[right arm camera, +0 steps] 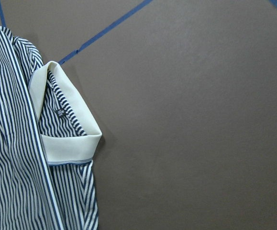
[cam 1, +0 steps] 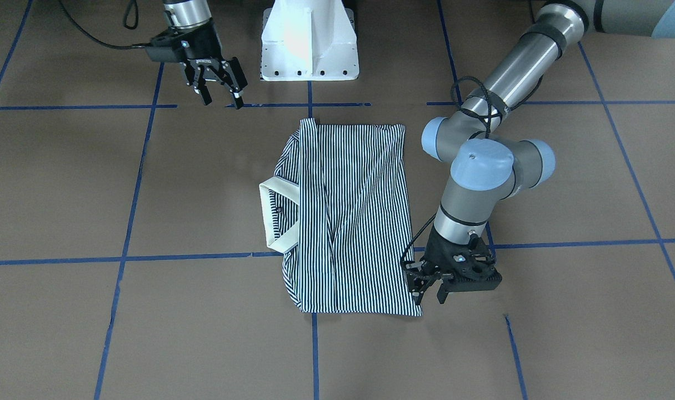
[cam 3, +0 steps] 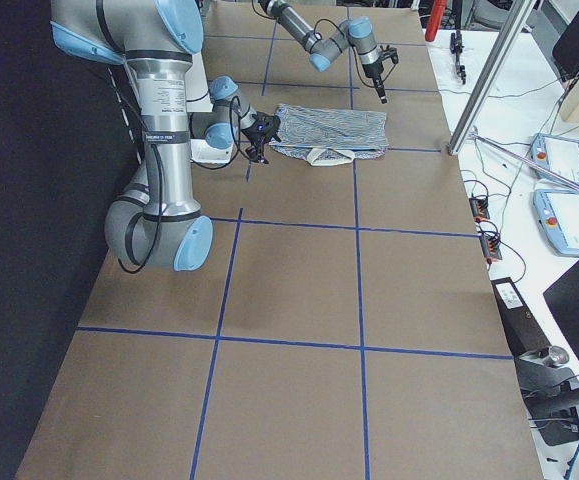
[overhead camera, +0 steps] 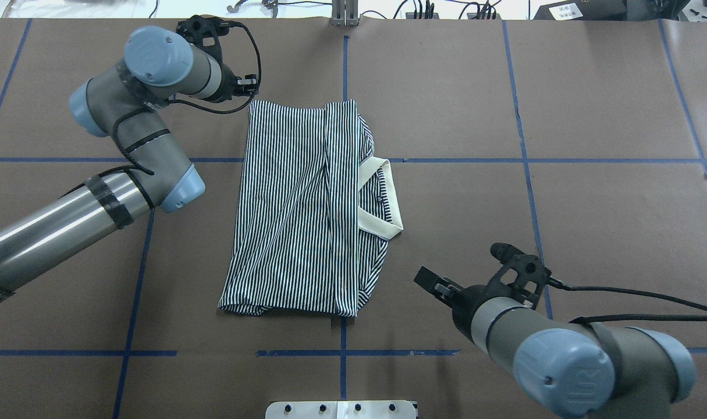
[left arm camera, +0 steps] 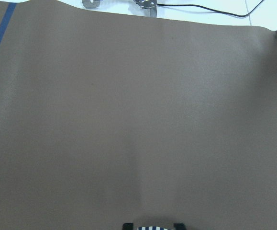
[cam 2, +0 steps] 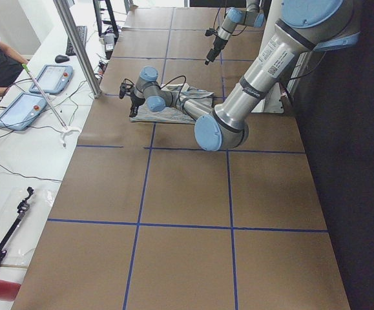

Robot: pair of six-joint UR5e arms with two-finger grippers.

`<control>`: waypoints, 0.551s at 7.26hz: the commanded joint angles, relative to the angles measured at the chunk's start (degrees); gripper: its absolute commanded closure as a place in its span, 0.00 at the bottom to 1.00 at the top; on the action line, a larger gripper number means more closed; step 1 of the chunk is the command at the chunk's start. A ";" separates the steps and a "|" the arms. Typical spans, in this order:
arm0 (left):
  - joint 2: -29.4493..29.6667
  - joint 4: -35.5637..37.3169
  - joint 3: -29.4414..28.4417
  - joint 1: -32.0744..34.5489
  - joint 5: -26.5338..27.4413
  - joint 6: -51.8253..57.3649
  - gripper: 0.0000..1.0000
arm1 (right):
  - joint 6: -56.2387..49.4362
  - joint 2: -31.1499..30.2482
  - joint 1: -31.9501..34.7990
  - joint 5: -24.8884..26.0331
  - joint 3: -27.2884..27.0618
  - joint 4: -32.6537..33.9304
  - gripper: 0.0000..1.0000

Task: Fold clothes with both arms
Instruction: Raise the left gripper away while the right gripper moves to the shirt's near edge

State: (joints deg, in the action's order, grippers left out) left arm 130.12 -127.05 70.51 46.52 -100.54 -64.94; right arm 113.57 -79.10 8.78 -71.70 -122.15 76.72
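Observation:
The navy-and-white striped polo shirt (cam 1: 348, 222) lies flat on the brown table, folded into a narrow rectangle. Its cream collar (cam 1: 273, 214) points toward my right arm's side. The shirt also shows in the overhead view (overhead camera: 295, 203) and the right wrist view (right arm camera: 14, 167). My left gripper (cam 1: 426, 291) is down at the hem corner farthest from the robot. In the left wrist view, striped cloth (left arm camera: 153, 227) sits between its fingertips, and it is opening at that corner. My right gripper (cam 1: 220, 99) is open and empty, raised off the table beyond the collar side.
The white pedestal base (cam 1: 309, 44) stands at the table's robot side. Blue tape lines (cam 1: 126, 233) cross the brown table. Beyond the far edge, a white bench holds tablets (cam 2: 44, 77), cables and a metal post (cam 2: 77, 45).

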 commanded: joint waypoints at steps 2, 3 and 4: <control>-3.82 0.49 6.05 -0.03 -0.10 -0.19 0.46 | 6.81 12.52 -0.34 -0.01 10.41 3.85 0.00; -3.82 0.57 6.05 -0.03 -0.10 -0.36 0.46 | 8.31 15.79 -0.52 -0.10 13.66 5.27 0.01; -3.82 0.57 6.05 -0.03 -0.10 -0.37 0.46 | 9.29 17.56 -0.61 -0.10 15.35 5.28 0.03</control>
State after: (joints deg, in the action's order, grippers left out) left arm 126.35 -126.50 76.47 46.51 -100.63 -65.24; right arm 121.29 -64.59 8.30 -71.78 -109.62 81.23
